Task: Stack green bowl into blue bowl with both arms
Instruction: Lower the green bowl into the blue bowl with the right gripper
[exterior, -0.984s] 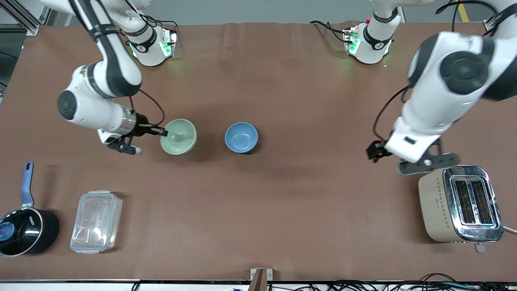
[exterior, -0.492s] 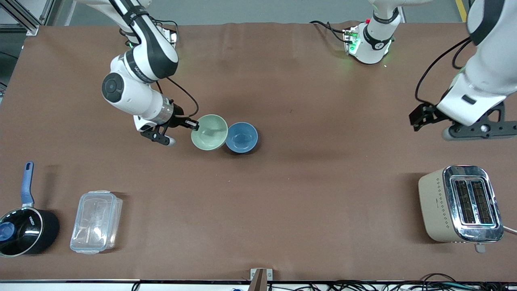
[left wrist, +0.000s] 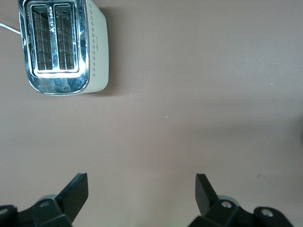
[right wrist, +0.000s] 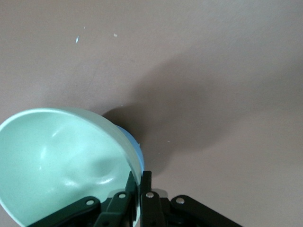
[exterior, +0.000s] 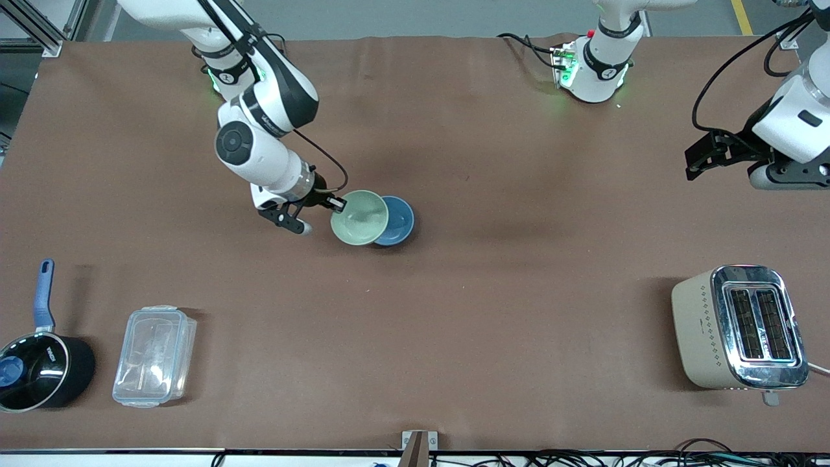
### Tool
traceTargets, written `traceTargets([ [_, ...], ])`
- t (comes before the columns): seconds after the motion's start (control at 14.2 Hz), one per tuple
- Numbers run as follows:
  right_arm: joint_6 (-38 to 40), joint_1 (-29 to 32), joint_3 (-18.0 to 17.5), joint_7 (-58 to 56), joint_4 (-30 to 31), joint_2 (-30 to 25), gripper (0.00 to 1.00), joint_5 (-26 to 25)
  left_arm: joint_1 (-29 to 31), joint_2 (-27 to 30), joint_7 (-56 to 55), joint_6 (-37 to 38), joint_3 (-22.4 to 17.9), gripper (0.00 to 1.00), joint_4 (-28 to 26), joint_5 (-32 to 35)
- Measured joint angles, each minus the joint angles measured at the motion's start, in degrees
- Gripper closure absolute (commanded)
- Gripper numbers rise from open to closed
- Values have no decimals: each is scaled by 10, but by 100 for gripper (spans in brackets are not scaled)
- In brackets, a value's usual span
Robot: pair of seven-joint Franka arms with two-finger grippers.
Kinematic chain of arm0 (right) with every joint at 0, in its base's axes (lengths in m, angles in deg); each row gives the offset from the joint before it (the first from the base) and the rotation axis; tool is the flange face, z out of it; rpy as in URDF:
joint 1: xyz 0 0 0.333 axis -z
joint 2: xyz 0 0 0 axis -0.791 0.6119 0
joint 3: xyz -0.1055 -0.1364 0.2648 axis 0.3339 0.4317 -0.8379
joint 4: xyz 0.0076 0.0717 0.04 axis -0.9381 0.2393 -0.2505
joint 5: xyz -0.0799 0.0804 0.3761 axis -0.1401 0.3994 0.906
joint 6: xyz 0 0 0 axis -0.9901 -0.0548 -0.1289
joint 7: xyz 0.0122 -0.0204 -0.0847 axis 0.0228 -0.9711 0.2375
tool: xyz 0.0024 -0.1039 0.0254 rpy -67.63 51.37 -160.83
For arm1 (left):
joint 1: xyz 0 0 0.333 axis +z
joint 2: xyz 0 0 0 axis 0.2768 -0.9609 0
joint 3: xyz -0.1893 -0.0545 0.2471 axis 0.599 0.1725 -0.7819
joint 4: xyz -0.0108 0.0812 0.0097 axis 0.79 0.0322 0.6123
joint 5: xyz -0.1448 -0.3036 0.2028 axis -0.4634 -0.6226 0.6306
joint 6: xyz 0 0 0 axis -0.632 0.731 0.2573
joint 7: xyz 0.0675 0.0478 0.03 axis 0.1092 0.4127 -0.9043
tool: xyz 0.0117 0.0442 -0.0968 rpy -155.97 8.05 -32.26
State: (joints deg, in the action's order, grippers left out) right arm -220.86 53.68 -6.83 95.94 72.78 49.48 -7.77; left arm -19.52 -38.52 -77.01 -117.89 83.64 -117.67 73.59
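The green bowl is small, round and a soft mint color, with a plain, dull skin and a smooth inside. The right tool has its two fingers pinched shut on the rim of this bowl and holds it up in the air, tipped a bit. The bowl hangs partly over the blue bowl, covering the part of it toward the right arm's end of the surface. The blue bowl is the same size, round and a deeper blue, and it sits on the brown surface near the middle. In the right wrist view the green bowl fills one corner, and just a thin sliver of the blue bowl peeks out from under its edge. The left tool waits up high with its fingers spread wide and nothing between them, over bare surface near the left arm's end. A shiny toaster stands there too, nearer the front camera.
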Motion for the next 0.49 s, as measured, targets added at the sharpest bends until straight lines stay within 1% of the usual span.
traceTargets([
  [0.14, -16, -6, -9, 31, -4, 22, 100, -24, 0, 4, 0, 0, 0, 0, -2, -6],
  [0.35, -18, -14, -13, 63, -10, 45, 100, -66, 0, 6, 0, -2, 1, 0, -7, -11],
  [0.49, -20, -19, -14, 76, -12, 55, 100, -80, -1, 7, 0, -2, 2, 0, -11, -11],
])
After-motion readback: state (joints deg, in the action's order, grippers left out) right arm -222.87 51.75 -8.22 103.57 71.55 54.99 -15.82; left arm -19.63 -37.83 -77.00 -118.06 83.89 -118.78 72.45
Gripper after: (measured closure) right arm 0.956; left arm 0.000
